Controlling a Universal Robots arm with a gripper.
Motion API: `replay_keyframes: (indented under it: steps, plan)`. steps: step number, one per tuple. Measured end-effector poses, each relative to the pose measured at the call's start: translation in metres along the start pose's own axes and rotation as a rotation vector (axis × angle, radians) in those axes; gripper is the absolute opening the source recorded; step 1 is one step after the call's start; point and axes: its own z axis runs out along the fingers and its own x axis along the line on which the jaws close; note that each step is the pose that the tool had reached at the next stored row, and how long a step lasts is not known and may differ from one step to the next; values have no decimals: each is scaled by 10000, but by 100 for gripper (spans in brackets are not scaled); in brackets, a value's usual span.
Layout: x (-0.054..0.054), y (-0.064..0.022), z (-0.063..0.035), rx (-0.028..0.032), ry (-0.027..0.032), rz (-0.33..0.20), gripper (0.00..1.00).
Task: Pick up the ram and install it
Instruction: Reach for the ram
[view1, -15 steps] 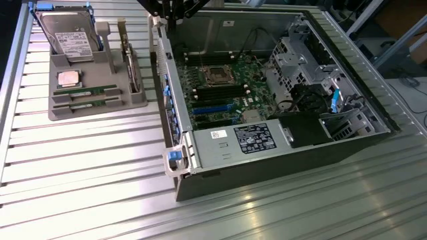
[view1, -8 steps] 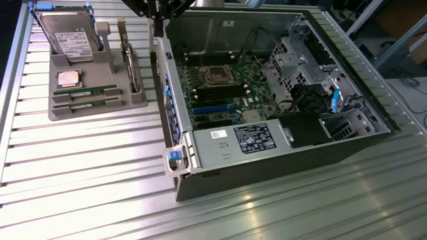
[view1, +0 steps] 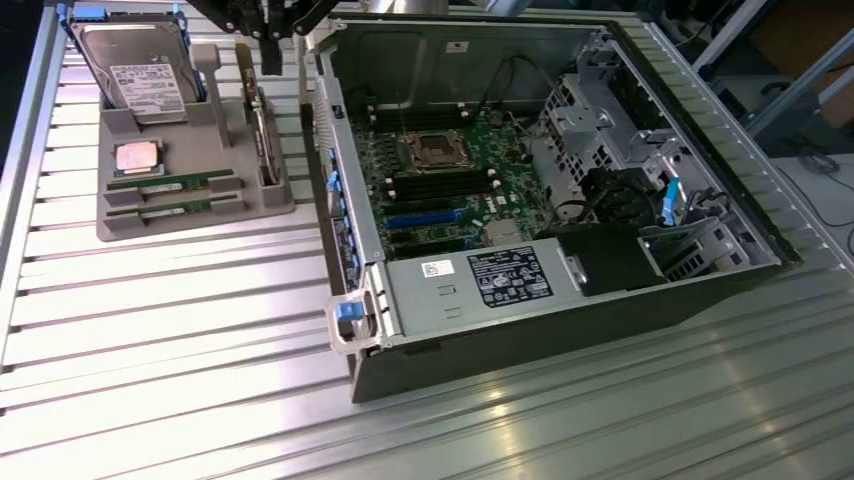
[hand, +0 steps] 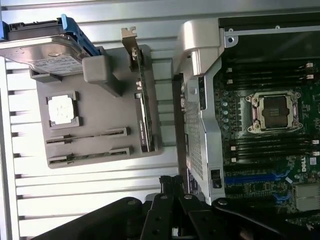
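Nothing lifted yet, by the look of it; the ram (view1: 171, 183) sits on edge in its groove on the grey tray (view1: 127, 228), its twin (view1: 174, 208) just beside it in the next groove. The claw (view1: 272, 60) is pinched shut and empty, hanging up near the far end of the tray, well apart from both sticks. On the motherboard (view1: 447, 205) the black memory slots (view1: 441, 187) beside the CPU socket (view1: 437, 150) look bare, so I'd say both the pick and the install are left to do. Around the sticks: the silver CPU chip (view1: 138, 157) just beyond them; the hard drive (view1: 134, 65) propped at the far end; the expansion card (view1: 267, 135) standing upright close to the sticks' ends, a likely snag. The wall (view1: 331, 150) of the computer case stands between tray and board on the desk (view1: 160, 330).
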Motion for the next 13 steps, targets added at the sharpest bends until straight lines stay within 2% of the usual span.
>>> replay_keyframes:
  steps: [2, 8, 13]
  plan:
    - [121, -9, -3, 0, 0, 1, 11]
    - [268, -20, -7, 0, -1, 1, 11]
    - [432, -32, -12, 0, 0, 0, 11]
